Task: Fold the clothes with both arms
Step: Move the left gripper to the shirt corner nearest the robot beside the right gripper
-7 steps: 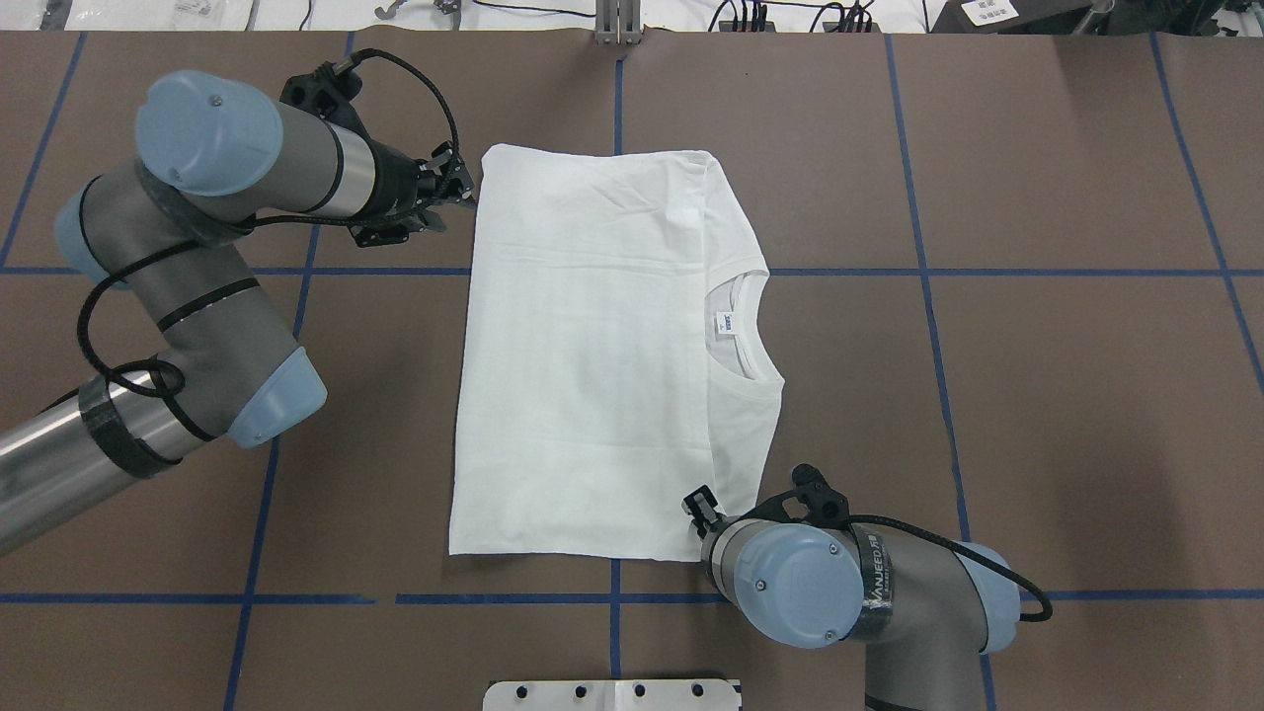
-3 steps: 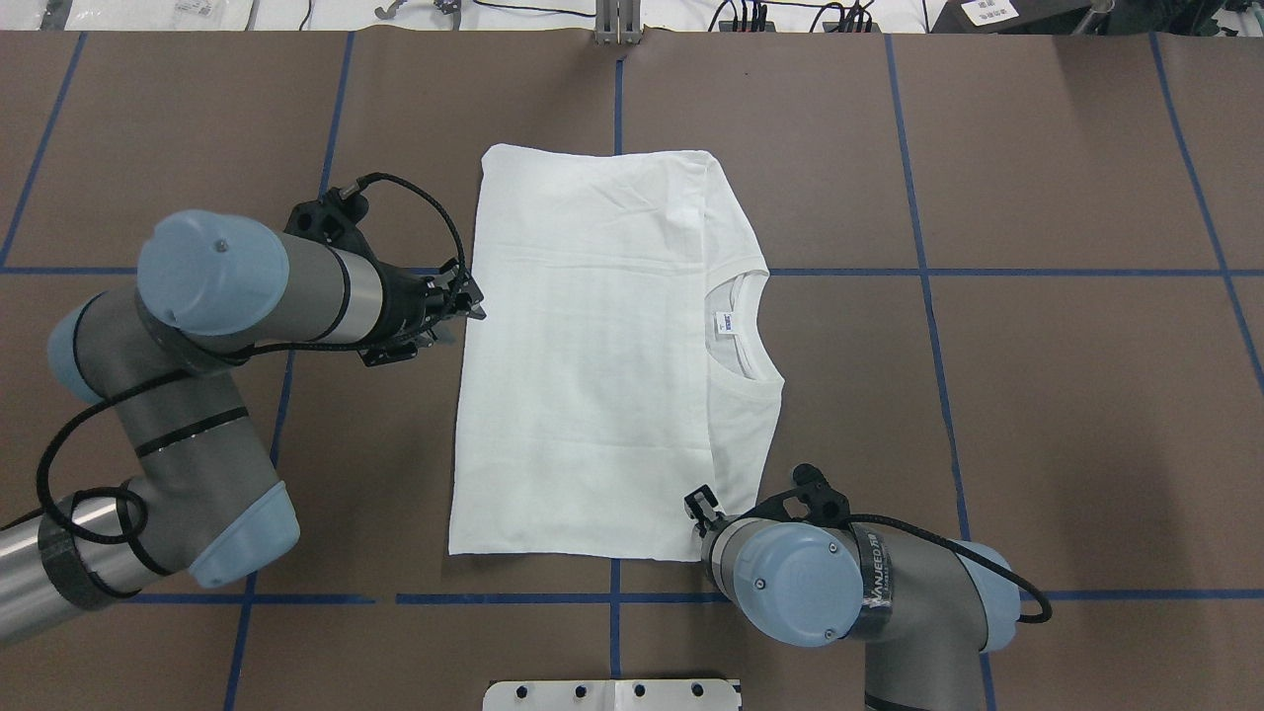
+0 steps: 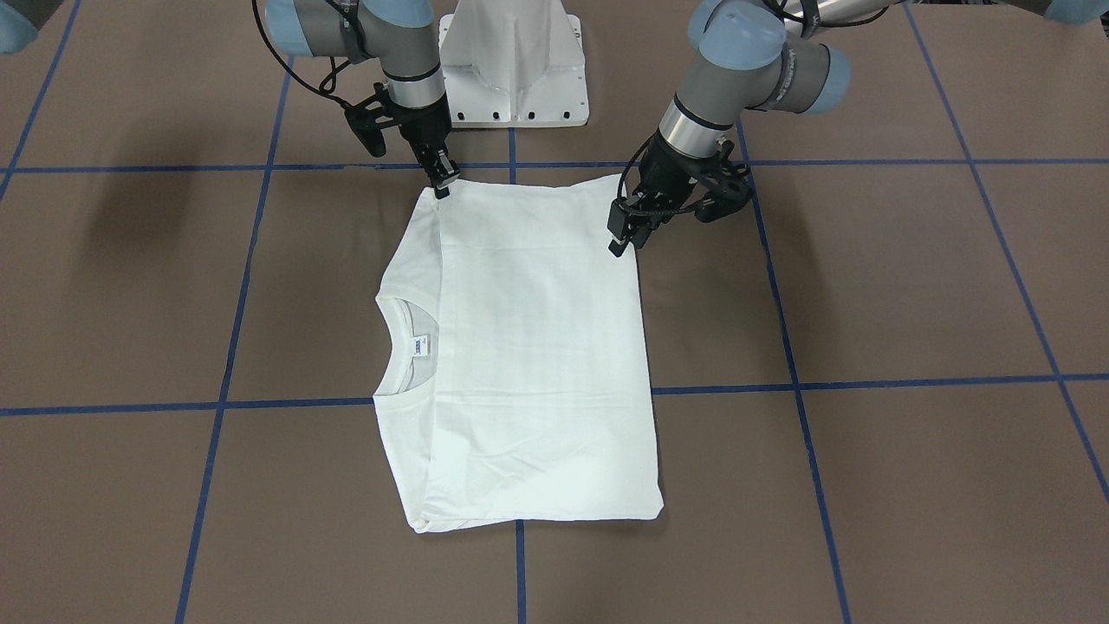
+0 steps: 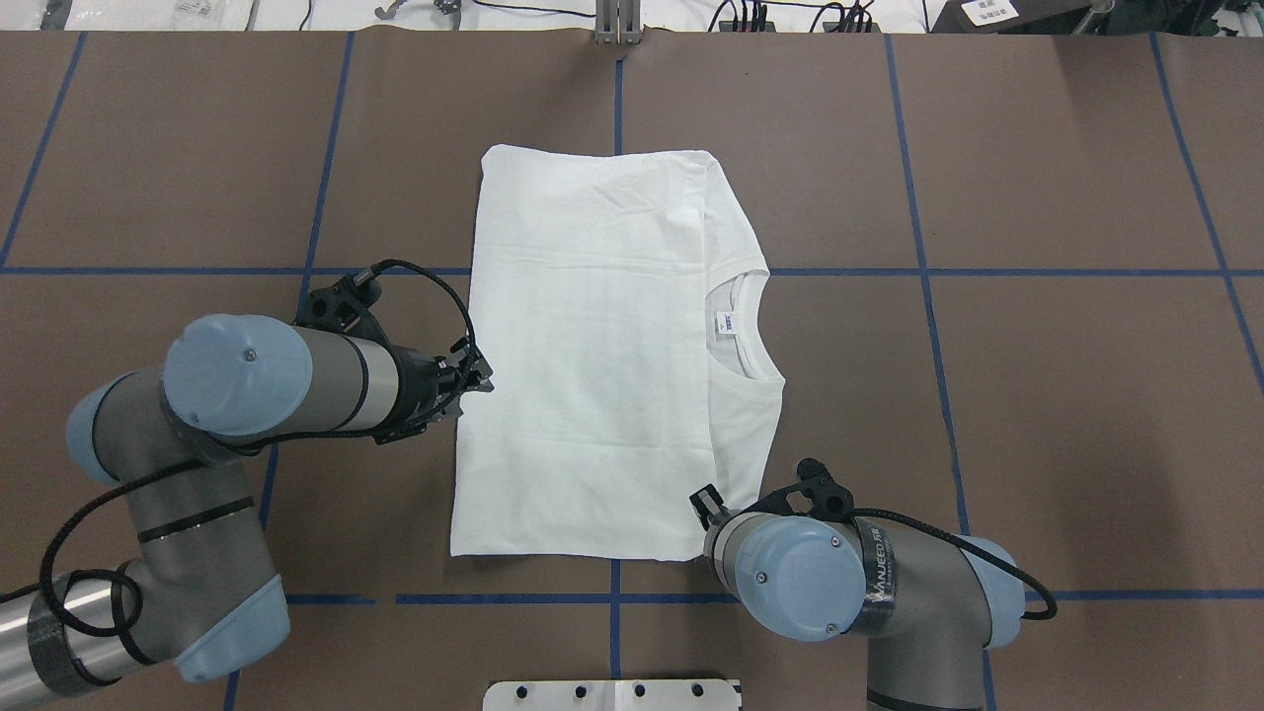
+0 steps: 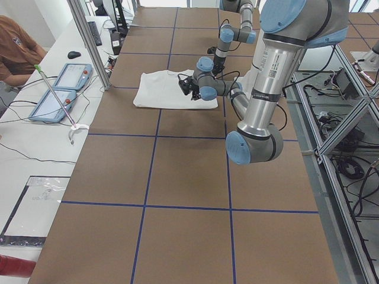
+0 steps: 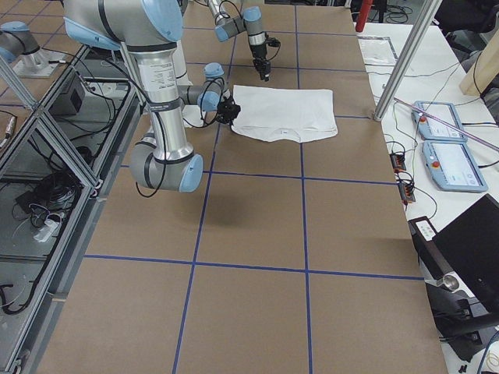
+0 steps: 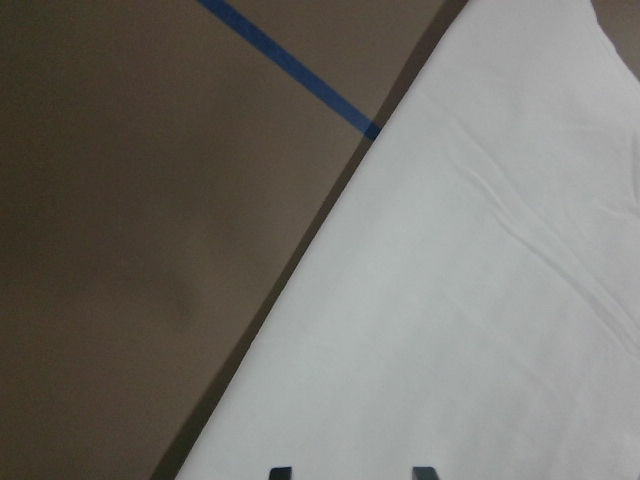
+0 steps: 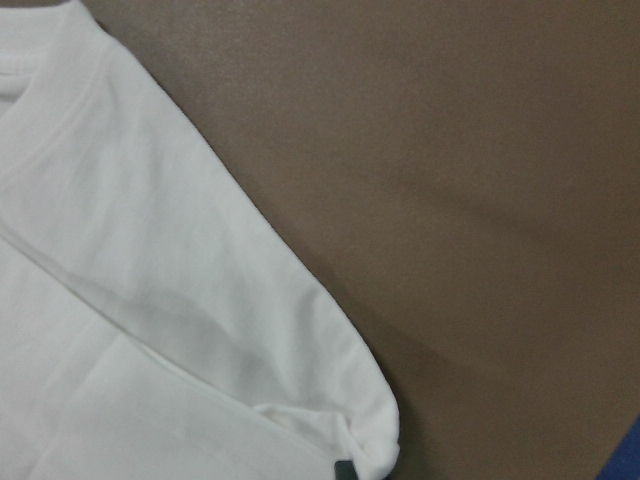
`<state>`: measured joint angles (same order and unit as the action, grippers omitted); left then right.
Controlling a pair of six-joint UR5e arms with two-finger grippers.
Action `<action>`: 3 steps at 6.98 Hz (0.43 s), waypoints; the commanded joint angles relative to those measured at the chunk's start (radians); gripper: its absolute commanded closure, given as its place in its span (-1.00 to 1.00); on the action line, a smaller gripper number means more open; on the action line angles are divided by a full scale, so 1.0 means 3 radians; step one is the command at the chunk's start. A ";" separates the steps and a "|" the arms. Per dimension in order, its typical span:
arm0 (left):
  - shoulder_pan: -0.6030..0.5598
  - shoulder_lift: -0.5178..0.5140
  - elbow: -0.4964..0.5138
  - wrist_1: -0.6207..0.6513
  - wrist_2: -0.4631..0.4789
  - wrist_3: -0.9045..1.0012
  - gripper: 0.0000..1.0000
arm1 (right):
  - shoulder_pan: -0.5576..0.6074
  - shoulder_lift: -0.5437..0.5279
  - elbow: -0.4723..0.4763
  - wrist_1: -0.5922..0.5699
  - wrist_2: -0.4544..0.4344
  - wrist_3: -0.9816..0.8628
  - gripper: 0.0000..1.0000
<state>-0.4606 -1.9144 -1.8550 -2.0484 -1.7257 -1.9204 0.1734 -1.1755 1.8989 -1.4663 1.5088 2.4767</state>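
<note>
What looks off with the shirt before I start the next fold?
Nothing serious. The T-shirt lies flat with no tears or stains showing. Only the corner at the right gripper curls up slightly, and the side with the collar is stepped rather than straight.

a white t-shirt [image 4: 592,346] lies flat on the brown desk [image 4: 1037,395], folded into a rectangle, with its ribbed collar [image 4: 748,365] and small blue-printed label [image 4: 727,323] showing at the edge toward the robot's right. the left arm [image 4: 296,380] holds its left end effector [image 4: 482,379] at the opposite long edge, fingers apart. the right arm [image 4: 839,578] has its right end effector [image 4: 703,502] at the shirt's near collar-side corner
</note>
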 commanded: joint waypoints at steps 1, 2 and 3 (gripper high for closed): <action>0.0251 0.0097 -0.0227 0.0220 0.0112 -0.0154 0.00 | 0.0020 0.0002 0.0138 -0.0123 0.0017 -0.0003 1.00; 0.0348 0.0102 -0.0381 0.0444 0.0117 -0.0250 0.00 | 0.0015 0.0007 0.0230 -0.0250 0.0018 -0.0003 1.00; 0.0557 0.0122 -0.0413 0.0533 0.0168 -0.0479 -0.03 | 0.0015 -0.0003 0.0236 -0.0251 0.0018 -0.0003 1.00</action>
<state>-0.3550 -1.8844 -1.9504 -1.9373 -1.6888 -2.0005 0.1777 -1.1747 1.9555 -1.5257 1.5134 2.4760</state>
